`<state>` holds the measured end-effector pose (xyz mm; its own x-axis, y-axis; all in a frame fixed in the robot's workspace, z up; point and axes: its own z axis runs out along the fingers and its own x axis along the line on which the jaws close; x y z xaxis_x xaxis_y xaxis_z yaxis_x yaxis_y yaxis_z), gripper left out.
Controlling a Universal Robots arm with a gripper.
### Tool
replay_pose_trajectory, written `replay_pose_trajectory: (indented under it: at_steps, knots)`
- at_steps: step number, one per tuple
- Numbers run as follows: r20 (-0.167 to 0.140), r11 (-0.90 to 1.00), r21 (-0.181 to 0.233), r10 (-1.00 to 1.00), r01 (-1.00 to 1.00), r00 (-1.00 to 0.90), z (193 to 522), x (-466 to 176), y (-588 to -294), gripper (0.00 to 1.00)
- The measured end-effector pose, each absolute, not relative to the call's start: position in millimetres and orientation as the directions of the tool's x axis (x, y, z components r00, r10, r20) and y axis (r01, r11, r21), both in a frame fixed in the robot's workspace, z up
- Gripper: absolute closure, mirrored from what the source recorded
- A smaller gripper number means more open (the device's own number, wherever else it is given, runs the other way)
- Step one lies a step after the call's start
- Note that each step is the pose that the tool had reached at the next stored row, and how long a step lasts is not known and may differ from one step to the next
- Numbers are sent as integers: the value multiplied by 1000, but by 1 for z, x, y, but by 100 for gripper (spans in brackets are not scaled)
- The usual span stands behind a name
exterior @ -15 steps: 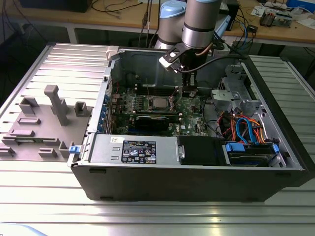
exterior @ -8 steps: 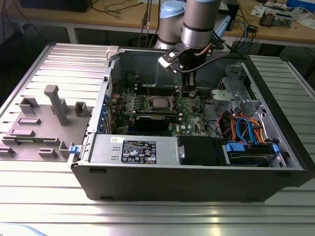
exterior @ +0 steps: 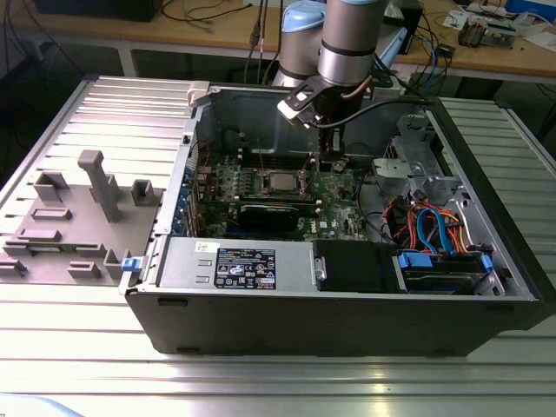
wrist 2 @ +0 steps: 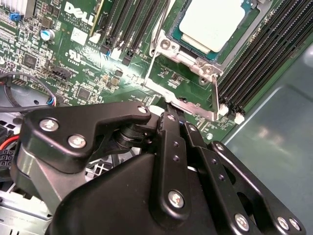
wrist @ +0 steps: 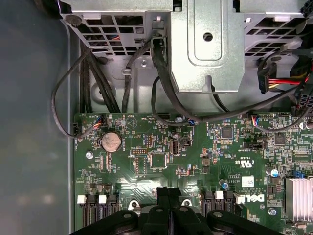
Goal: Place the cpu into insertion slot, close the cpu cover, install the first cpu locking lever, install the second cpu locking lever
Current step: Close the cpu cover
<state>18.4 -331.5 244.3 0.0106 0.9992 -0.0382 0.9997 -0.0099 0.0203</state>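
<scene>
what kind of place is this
Probably a robotics or electronics lab: an opened computer case sits on a ribbed metal table, a robot arm reaches into it, and a cable-strewn wooden workbench stands behind.

open computer case (exterior: 304, 321), black graphics card (exterior: 276, 215), coin battery (wrist: 111, 141)

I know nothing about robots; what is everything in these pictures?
Dark grey open computer case: one, dark grey, on ribbed metal table.
Green circuit board: one, green, inside the case.
Flat square silvery cpu: one, pale silver, seated on the board.
Silvery metal cpu cover: one, silver, framing the cpu.
Long black graphics card: one, black, beside the cpu.
Grey plastic fixture: one, grey, the exterior view's left of the case.
Silver-and-blue robot arm: one, reaching into the case.
Black end effector: one, black, shut, beside the cpu cover.
</scene>
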Motion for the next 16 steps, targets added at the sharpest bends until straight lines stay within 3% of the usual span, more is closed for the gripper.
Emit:
replay_pose_trajectory:
  at_steps: [16]
  knots:
    - [-38,-10,20,999,1000,11,244,13,-332,89]
